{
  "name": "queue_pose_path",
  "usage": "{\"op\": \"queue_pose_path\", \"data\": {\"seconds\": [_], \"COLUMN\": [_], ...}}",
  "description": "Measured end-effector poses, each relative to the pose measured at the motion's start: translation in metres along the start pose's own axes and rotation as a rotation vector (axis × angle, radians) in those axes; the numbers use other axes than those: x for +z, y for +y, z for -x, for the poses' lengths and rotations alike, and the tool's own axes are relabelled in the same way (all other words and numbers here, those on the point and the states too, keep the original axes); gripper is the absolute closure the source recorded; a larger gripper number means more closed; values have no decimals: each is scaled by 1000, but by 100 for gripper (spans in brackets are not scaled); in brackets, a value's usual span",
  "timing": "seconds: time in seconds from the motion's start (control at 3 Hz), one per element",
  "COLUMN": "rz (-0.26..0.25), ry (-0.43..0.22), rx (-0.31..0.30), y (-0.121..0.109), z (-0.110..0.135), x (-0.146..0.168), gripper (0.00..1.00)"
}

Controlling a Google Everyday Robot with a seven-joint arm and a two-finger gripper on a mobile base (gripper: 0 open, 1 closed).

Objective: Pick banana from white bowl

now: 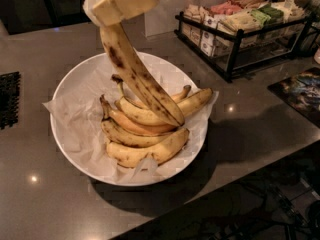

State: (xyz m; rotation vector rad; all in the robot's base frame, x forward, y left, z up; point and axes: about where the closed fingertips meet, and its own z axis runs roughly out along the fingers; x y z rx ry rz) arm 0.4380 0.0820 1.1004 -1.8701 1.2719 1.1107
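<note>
Camera view
Claw: the pale cream two-finger claw is at the top edge, clenched on the upper end of the long yellow banana with dark brown streaks.
Banana: hangs slanting down and rightward from the claw, its lower tip over the shorter yellow bananas; contact cannot be told.
Bowl: the large round white bowl, lined with crinkled white paper, stands below the claw on the dark grey bench.
Rack: the black wire rack of packets stands right of the claw.
</note>
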Motion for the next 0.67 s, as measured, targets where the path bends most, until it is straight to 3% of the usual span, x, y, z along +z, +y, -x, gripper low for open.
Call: {"op": "queue_pose_path", "data": {"seconds": [0.33, 0.67], "rz": [-3, -3], "ry": [-49, -49], "rx": [-59, -59], "y": [16, 16], "z": [21, 21], "x": [-9, -9], "gripper": [100, 100]}}
